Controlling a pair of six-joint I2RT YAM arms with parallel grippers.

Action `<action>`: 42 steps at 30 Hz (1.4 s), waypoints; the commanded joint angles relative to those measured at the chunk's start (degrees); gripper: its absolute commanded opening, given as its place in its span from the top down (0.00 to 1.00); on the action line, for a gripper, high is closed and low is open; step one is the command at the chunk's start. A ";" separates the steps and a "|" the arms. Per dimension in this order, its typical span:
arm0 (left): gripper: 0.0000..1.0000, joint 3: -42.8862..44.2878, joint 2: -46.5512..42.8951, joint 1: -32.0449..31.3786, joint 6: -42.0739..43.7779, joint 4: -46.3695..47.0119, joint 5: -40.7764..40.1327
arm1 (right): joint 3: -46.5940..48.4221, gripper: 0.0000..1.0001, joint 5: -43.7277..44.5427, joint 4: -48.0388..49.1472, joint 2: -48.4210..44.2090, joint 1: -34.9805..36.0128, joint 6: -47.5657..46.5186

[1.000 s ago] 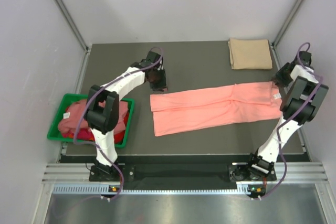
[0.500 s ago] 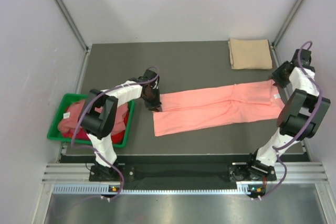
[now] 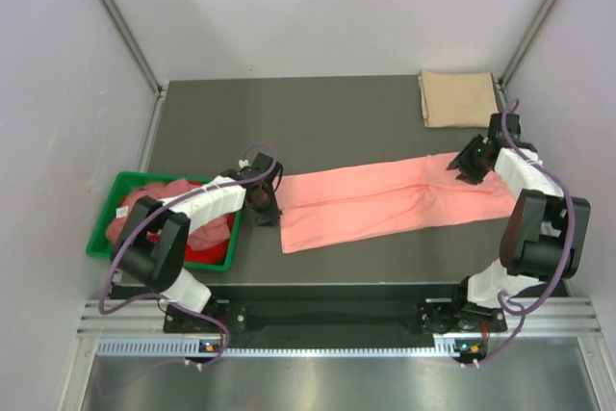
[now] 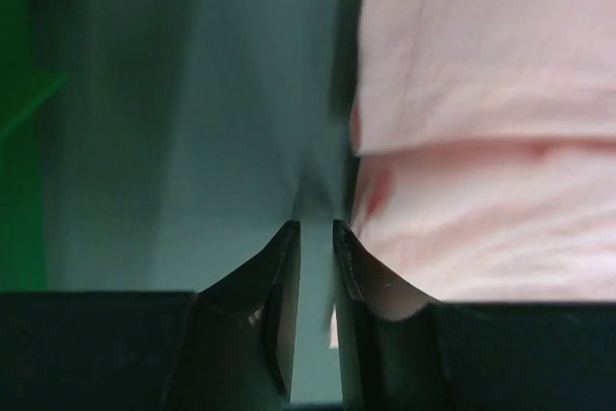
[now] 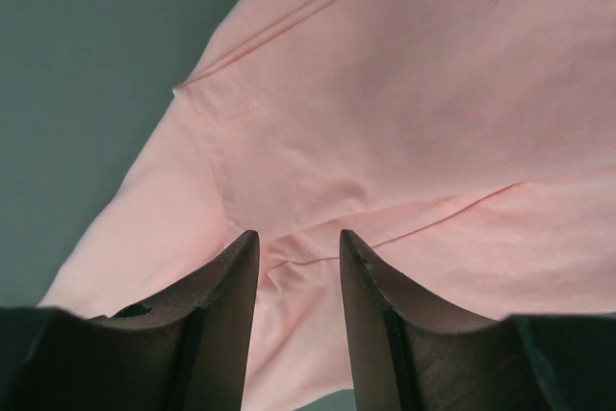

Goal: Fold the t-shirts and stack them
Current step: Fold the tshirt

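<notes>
A salmon-pink t-shirt (image 3: 395, 197), folded into a long strip, lies across the table from left to right. My left gripper (image 3: 268, 204) is low at its left end. In the left wrist view the left gripper (image 4: 316, 226) has a narrow gap showing bare table, and the shirt's edge (image 4: 481, 141) lies just to the right. My right gripper (image 3: 467, 163) hovers over the strip's right part. In the right wrist view the right gripper (image 5: 298, 235) is open, with wrinkled pink cloth (image 5: 404, 93) under the tips. A folded tan t-shirt (image 3: 459, 98) lies at the back right.
A green bin (image 3: 104, 228) at the left edge holds bunched pink and red t-shirts (image 3: 197, 214), right beside my left forearm. Grey walls and metal posts close in the table on three sides. The table's near edge runs just below the pink strip.
My left gripper came nearer and leftward, from beyond the strip's left end down to its left edge, and its jaws narrowed. My right gripper swung from the strip's right end leftward onto the cloth.
</notes>
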 commanded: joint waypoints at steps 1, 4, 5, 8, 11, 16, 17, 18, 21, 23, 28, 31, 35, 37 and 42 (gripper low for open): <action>0.75 -0.45 -5.45 -1.50 -1.88 -6.66 -3.72 | 0.09 0.60 5.35 4.59 -2.30 1.09 2.66; 0.73 4.01 -8.71 -2.73 0.30 -6.68 -1.26 | 1.49 0.60 8.08 3.81 -1.08 1.09 5.82; 0.72 5.52 -8.80 -2.82 1.27 -5.72 -0.29 | 2.45 0.60 8.35 3.54 -0.81 1.18 7.22; 0.69 14.03 -5.39 -2.73 5.75 -7.62 1.65 | 4.39 0.61 9.32 3.02 0.68 1.71 8.73; 0.64 23.00 1.55 -1.68 11.90 -11.31 1.56 | 7.80 0.61 13.26 1.44 2.96 1.88 8.99; 0.58 32.23 14.21 2.01 22.72 -12.65 4.28 | 13.09 0.60 18.81 -2.08 8.06 1.88 11.62; 0.57 33.12 15.88 3.76 23.94 -12.74 5.76 | 14.49 0.60 18.55 -2.00 8.85 1.88 13.37; 0.57 33.82 18.76 4.56 25.52 -13.17 6.74 | 15.46 0.60 18.38 -2.69 10.77 1.97 14.08; 0.56 37.25 22.30 6.67 28.42 -15.63 9.03 | 20.03 0.61 18.99 -4.71 14.82 2.76 15.06; 0.54 38.13 23.01 6.67 29.92 -15.99 6.94 | 22.14 0.61 19.43 -4.81 16.24 3.02 14.88; 0.52 40.07 26.79 6.76 33.01 -16.78 2.62 | 22.59 0.62 18.55 -2.97 18.44 3.37 15.58; 0.52 40.42 28.28 6.76 33.18 -16.87 -0.19 | 22.41 0.62 18.63 -2.79 19.14 3.90 15.76; 0.51 40.60 28.64 6.76 33.18 -15.56 -1.78 | 22.59 0.62 20.04 -2.78 20.02 3.99 16.64; 0.51 40.86 28.99 6.76 33.36 -15.20 -0.91 | 23.11 0.62 20.74 -2.87 20.81 3.99 17.25; 0.58 42.00 30.92 6.76 33.10 -16.07 -1.34 | 26.36 0.62 22.23 -4.28 23.80 4.08 18.13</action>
